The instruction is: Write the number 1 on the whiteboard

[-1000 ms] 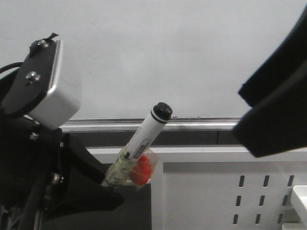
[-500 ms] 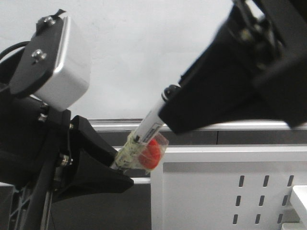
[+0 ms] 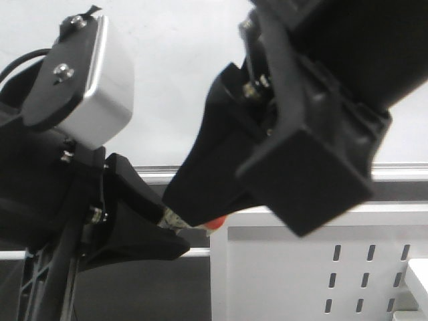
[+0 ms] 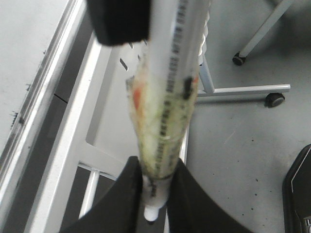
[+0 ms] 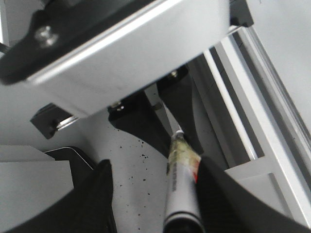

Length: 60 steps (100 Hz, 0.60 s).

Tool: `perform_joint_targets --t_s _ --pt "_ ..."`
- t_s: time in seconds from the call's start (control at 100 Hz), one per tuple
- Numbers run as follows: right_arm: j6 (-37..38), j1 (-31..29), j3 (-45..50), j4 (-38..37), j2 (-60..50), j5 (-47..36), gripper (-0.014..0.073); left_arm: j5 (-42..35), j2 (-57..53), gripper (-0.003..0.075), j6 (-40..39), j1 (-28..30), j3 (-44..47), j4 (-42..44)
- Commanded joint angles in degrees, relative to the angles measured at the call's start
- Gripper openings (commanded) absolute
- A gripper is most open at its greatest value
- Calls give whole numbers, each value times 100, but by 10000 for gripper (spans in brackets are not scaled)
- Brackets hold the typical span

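Observation:
My left gripper (image 4: 156, 184) is shut on the tail end of a white marker pen (image 4: 170, 77) wrapped in yellowed tape with a red patch. In the front view the left gripper (image 3: 175, 227) sits low on the left, and only a bit of the pen (image 3: 175, 219) shows. My right gripper (image 5: 155, 165) is open around the pen's capped end (image 5: 182, 204). The barrel lies close beside one finger (image 5: 228, 199), with a wide gap to the other. The pale whiteboard (image 3: 174, 80) stands behind, with its metal ledge rail (image 3: 401, 172). The number 1 is out of view.
A white perforated panel (image 3: 334, 267) stands below the rail at lower right. The wrist views show speckled grey floor, a stand leg with a castor (image 4: 274, 99) and a black object (image 4: 299, 194). The left wrist's silver camera housing (image 5: 136, 58) hangs close over the right gripper.
My right gripper has swung down and left from the upper right. It now covers the pen's cap and most of the barrel. The left gripper with the pen rose slightly.

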Motion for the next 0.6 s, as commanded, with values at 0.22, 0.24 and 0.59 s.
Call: perform_joint_targets --t_s 0.22,0.24,0.59 --pt "-66 25 -178 76 -82 -141 276 -290 -171 -20 -47 -50 -168 -140" --pt "-66 25 -178 76 -82 -141 232 -290 -171 -20 -47 -50 -168 -140" --pt "-49 25 -178 -22 -82 -103 -69 -332 -171 -18 -59 -50 -168 -443"
